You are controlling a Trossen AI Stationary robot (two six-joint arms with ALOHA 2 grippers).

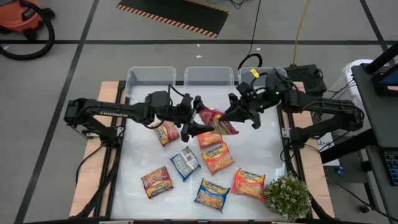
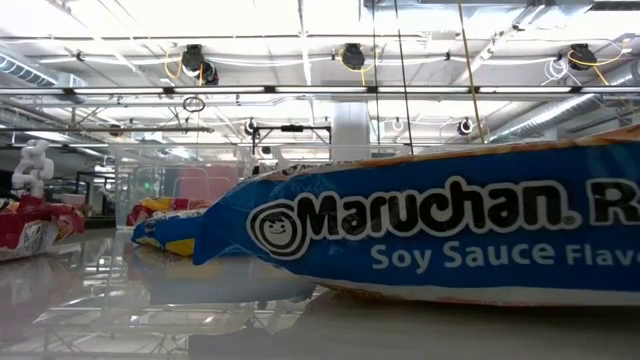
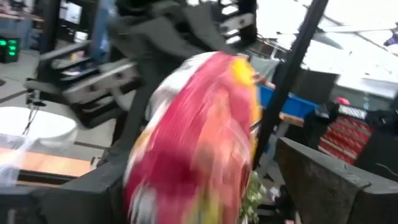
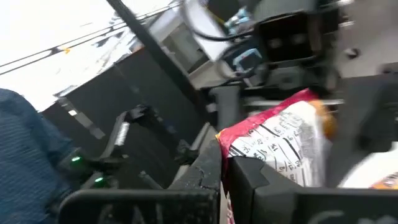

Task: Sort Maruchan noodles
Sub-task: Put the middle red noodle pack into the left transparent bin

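A dark red Maruchan noodle packet (image 1: 214,118) hangs in the air above the table's far middle. My right gripper (image 1: 231,118) is shut on its right end. My left gripper (image 1: 189,119) is open, and in the left wrist view the packet (image 3: 199,137) shows between its two spread fingers. I cannot tell whether they touch it. Several more packets lie flat on the white table top: red (image 1: 166,132), orange (image 1: 217,157), blue-and-silver (image 1: 185,163), red (image 1: 157,182), blue (image 1: 212,194) and orange (image 1: 249,183). My right gripper pinches the red packet's edge (image 4: 227,144) between its two fingers (image 4: 202,177). It comes in about level from the table's right side. The packet is lifted clear of the table and sticks out from the fingers toward my left gripper.
Clear plastic bins (image 1: 150,78) (image 1: 209,76) stand in a row along the far edge. A small potted plant (image 1: 287,196) stands at the near right corner. The blue soy sauce packet (image 2: 450,230) fills much of the low view.
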